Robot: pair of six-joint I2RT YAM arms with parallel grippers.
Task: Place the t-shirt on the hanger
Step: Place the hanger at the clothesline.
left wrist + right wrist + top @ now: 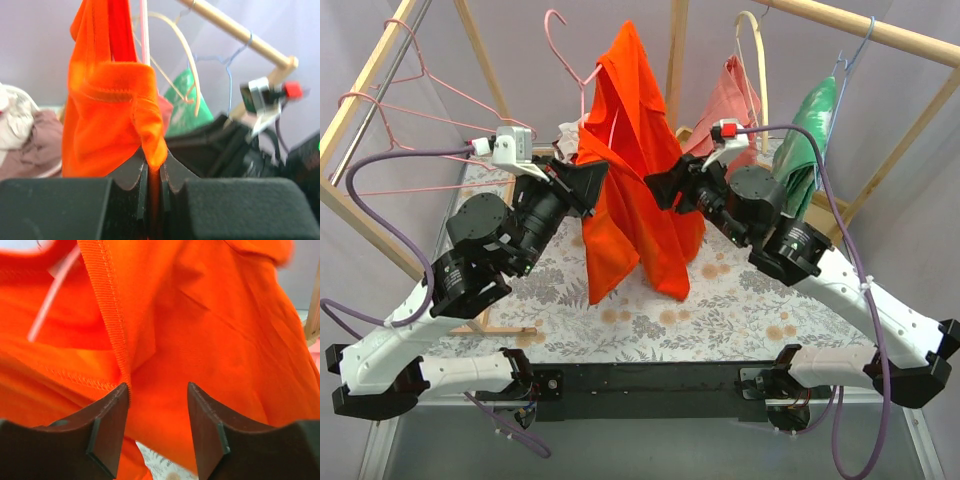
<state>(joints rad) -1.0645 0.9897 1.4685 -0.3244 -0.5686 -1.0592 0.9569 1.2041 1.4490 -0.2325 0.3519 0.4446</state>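
From above, a counter [740, 300] under a floral cloth sits inside a wooden rack [840, 22], with plain grey-lilac walls behind. The t-shirt [635, 170] hangs at the centre in a tall peaked drape, its lower folds reaching the counter. The hanger [557, 40] shows only its hook and a short run of wire; the rest is buried in the cloth. Two more pink wire hangers [410, 90] hang at the left, and a salmon-pink garment [730, 95], cream hanger [752, 50], green garment [807, 130] and blue hanger [855, 50] at the right. The left gripper [585, 185] and right gripper [660, 190] flank the shirt at mid-height; their jaws are hard to read here.

The left wrist view shows that gripper pressed together, pinching a fold of orange hem. A heap of pale and mauve cloth [20, 135] lies blurred at the left edge.

In the right wrist view the gripper is spread, with orange cloth filling the frame behind the gap. A ribbed collar band [107, 300] runs down to one fingertip; whether it touches cannot be told. Part of the pink hanger is blurred.
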